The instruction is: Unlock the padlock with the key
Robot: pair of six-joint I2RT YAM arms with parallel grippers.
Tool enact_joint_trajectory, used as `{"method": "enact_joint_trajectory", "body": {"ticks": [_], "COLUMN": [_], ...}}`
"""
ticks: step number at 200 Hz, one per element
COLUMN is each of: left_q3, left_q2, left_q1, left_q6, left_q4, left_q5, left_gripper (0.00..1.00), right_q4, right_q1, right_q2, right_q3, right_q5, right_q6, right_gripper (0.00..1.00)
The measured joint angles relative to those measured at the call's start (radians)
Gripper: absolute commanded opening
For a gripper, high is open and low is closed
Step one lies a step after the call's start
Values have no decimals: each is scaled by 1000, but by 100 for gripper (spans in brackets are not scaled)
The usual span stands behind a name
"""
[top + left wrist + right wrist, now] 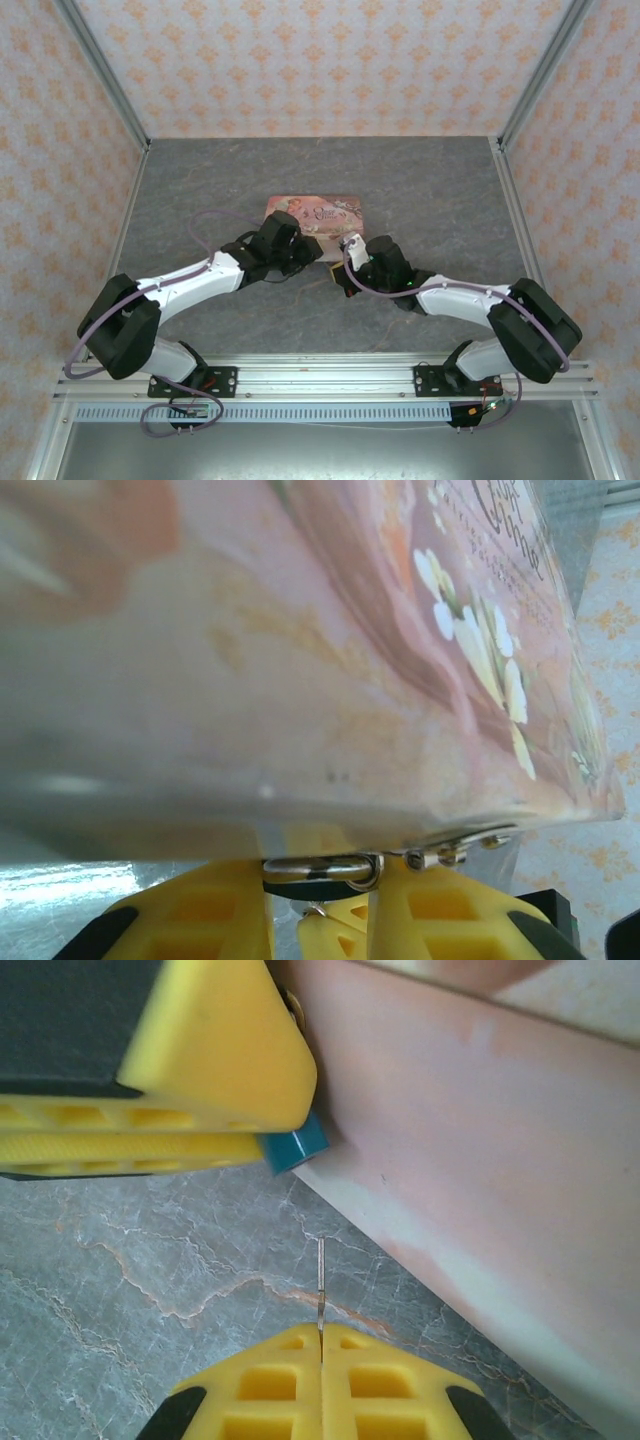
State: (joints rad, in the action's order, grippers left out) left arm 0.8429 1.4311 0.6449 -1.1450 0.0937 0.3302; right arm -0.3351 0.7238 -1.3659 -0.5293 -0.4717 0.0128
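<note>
The padlock [297, 1147] is a small teal block poking out from the left gripper's yellow fingers [200, 1070], right against the pink tin. In the left wrist view its silver shackle [320, 865] and dark body sit between the pads, with my left gripper [320, 895] shut on it under the tin's hasp [450, 856]. My right gripper [321, 1345] is shut on the key [320, 1285]. The thin blade stands edge-on, pointing at the tin, a short way below and right of the padlock and apart from it. From above, both grippers [303, 254] [342, 272] meet at the tin's front edge.
The pink illustrated tin [313, 211] lies mid-table just behind both grippers, and its front wall [480, 1160] is close to the key tip. The grey marble tabletop [430, 190] stretches around it, and patterned walls [320, 60] enclose the back and sides.
</note>
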Motion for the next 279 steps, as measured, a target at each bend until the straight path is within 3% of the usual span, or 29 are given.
{"method": "enact_joint_trajectory", "body": {"ticks": [67, 279], "left_q3": [2, 2], "left_q2": [0, 0], "left_q1": [-18, -19], "left_q6": [1, 1], "left_q4": [22, 27], "left_q5": [50, 55], "left_gripper": [24, 24], "right_q4": [-48, -55], "right_q1": [-7, -9], "right_q2": [60, -9], "right_q3": [19, 6], "right_q5": [-23, -61], "right_q6": [0, 0], "right_gripper": [0, 0]}}
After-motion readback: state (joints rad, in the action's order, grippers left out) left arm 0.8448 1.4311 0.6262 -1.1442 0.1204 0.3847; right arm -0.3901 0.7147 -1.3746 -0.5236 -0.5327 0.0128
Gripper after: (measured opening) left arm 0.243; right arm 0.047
